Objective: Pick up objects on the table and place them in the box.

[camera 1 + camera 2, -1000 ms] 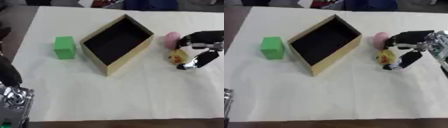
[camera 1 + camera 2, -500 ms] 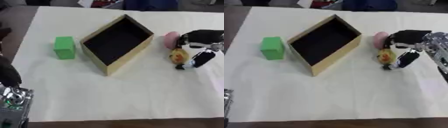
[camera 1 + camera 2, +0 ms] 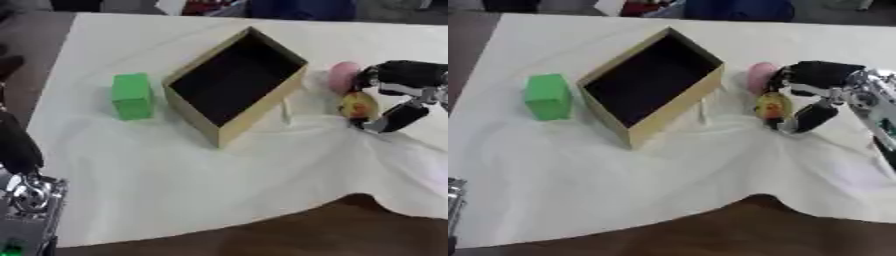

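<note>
Box (image 3: 234, 85) sits on rumpled white cloth (image 3: 219, 170); right hand (image 3: 815, 92) curls round yellow object (image 3: 772, 106).

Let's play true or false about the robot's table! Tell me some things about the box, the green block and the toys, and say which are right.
1. The box has nothing inside. True.
2. The green block sits on the box's right. False: it sits on the box's left.
3. The right hand is curled round the yellow toy. True.
4. The pink object lies inside the box. False: it lies on the white cloth beside the hand.
5. The box is lying on its side. False: it stands open side up.
</note>
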Available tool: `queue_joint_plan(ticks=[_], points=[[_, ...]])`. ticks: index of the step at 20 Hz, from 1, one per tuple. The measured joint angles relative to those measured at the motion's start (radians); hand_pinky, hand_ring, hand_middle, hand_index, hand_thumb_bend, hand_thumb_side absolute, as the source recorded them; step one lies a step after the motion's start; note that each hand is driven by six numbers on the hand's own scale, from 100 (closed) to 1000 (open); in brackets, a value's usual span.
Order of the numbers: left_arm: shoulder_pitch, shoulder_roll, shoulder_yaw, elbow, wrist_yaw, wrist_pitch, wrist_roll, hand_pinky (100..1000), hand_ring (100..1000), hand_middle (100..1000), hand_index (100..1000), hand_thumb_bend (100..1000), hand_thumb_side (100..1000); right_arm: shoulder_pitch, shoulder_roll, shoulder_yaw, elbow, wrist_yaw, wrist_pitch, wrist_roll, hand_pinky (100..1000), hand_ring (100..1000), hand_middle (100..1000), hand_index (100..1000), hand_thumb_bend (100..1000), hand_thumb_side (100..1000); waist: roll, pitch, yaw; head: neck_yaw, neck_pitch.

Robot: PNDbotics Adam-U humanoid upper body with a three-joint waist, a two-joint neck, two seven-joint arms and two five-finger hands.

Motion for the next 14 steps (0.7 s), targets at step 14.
queue_joint_plan(ticks=[14], points=[[0.000, 0.000, 0.000, 0.000, 0.000, 0.003, -0.012, 753, 618, 625, 820, 242, 1000, 0.000, -0.045, -0.004, -0.086, -0.155, 0.072, 0.165, 824, 804, 623, 757, 153, 404, -0.003, -0.001, 0.001, 0.001, 0.000]])
